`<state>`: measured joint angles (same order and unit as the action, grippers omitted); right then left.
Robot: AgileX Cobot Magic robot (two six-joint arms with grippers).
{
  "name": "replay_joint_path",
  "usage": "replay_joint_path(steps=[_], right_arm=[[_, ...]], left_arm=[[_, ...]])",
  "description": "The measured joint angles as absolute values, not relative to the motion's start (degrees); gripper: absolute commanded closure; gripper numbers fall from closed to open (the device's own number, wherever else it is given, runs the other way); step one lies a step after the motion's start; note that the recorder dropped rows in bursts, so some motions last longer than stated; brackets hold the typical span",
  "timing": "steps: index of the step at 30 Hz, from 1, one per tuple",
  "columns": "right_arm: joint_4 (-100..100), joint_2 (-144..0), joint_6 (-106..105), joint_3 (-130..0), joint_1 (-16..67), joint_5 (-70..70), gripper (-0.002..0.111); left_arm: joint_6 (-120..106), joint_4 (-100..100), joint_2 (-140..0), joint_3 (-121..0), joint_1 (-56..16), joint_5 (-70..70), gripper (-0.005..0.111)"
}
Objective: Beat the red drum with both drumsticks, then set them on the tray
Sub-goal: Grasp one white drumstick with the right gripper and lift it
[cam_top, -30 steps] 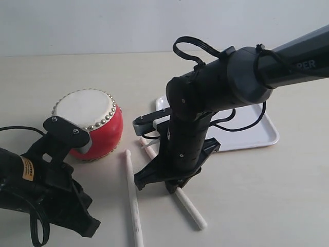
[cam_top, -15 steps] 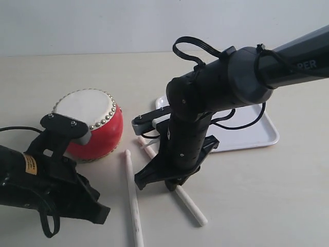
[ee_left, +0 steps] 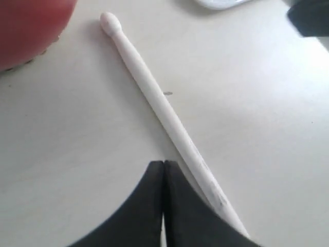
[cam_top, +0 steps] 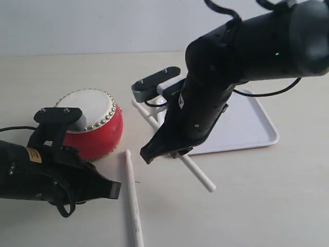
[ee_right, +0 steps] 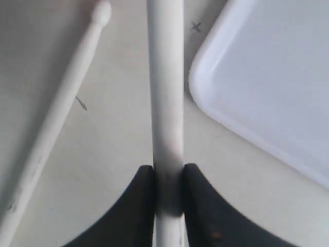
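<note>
You now hold the first drumstick aloft, clamped in the right gripper; the left gripper, closed empty, nears the second drumstick

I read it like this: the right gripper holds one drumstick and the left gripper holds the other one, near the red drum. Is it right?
Not quite. The right gripper does clamp one drumstick, but the left gripper holds nothing: the left wrist view shows its jaws shut beside the other drumstick, which lies on the table near the red drum.
</note>
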<state>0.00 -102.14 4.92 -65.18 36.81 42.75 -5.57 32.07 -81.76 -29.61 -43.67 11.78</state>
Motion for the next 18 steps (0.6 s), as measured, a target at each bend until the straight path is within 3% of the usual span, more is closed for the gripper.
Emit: replay_joint_path(steps=[14, 15, 17, 18], right_arm=[[-3.04, -85.84, 3.17, -65.09, 36.81, 49.81, 0.108], [-4.53, -84.72, 3.17, -65.09, 36.81, 50.35, 0.108], [-8.41, -80.29, 3.17, -65.09, 36.81, 51.74, 0.108], [-9.66, -77.48, 3.17, -65.09, 36.81, 52.43, 0.108]], left_arm=[[-7.51, 64.13, -89.36, -29.61, -43.67, 7.46, 0.107], [-8.18, 64.13, -89.36, -29.61, -43.82, 7.46, 0.101], [-8.54, 64.36, -90.15, -31.98, -48.15, 7.23, 0.063], [-8.73, 64.21, -92.42, -34.42, -50.64, 7.23, 0.061]])
